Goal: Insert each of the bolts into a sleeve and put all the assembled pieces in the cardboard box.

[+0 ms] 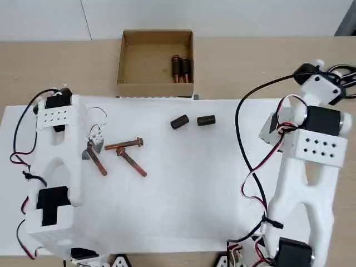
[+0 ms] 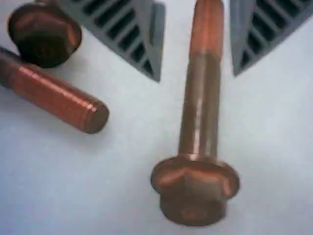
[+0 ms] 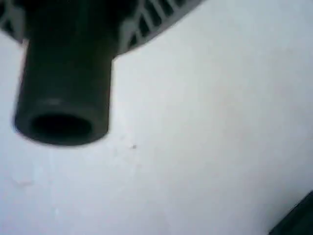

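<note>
Three copper bolts lie on the white mat left of centre: one (image 1: 95, 158) under my left gripper (image 1: 93, 143), two more (image 1: 123, 145) (image 1: 132, 163) beside it. In the left wrist view the gripper (image 2: 195, 34) is open, its fingers (image 2: 132, 34) straddling that bolt's shaft (image 2: 201, 107); another bolt (image 2: 54, 98) lies alongside. Two black sleeves (image 1: 179, 122) (image 1: 206, 120) rest on the mat below the cardboard box (image 1: 129, 61), which holds assembled pieces (image 1: 181, 68). My right gripper (image 1: 271, 127) sits at the mat's right side, shut on a third black sleeve (image 3: 63, 88) held above the mat.
The white mat (image 1: 189, 189) covers most of the table. Black and red cables (image 1: 245, 150) loop beside the right arm, and more cables (image 1: 19, 139) trail by the left arm. The box stands at the mat's far edge.
</note>
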